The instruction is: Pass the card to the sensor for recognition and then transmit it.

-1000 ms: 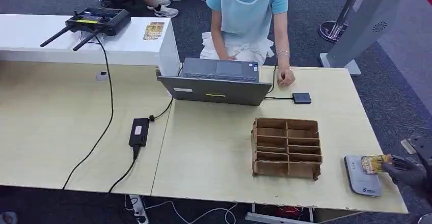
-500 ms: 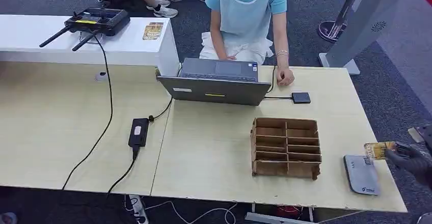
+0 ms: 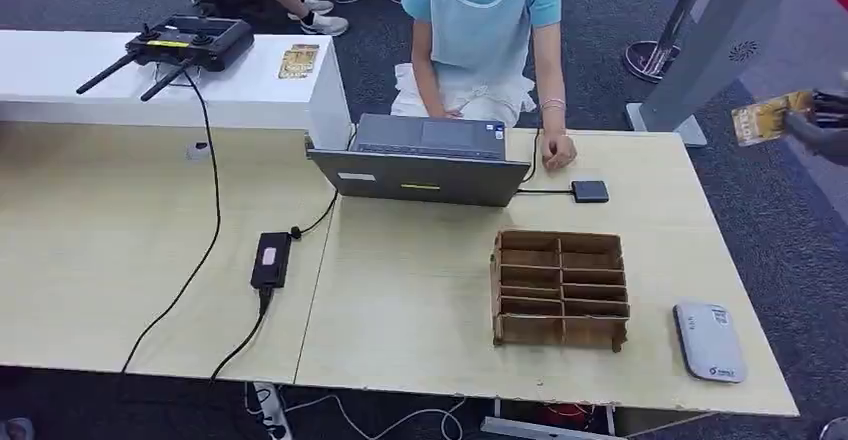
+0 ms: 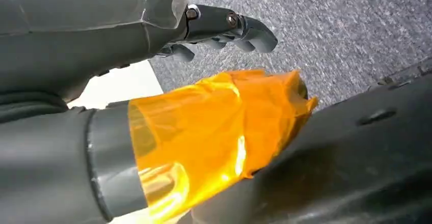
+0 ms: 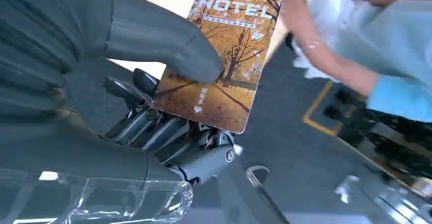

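We see the pale table (image 3: 420, 290) as our landmark. Beyond its far right corner, our right hand (image 3: 822, 125) pinches the hotel card (image 3: 768, 118) between thumb and fingers, well away from the grey sensor (image 3: 709, 341) at the table's near right corner. A light pinch could drop it. The right wrist view reveals the grip; the left hand (image 4: 219, 28) curls, seemingly holding nothing.

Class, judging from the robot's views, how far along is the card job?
The sensor lies bare on the table, so any scan looks past. In hand: the right hand holds the hotel card raised beyond the table's edge. Left: handing it over.
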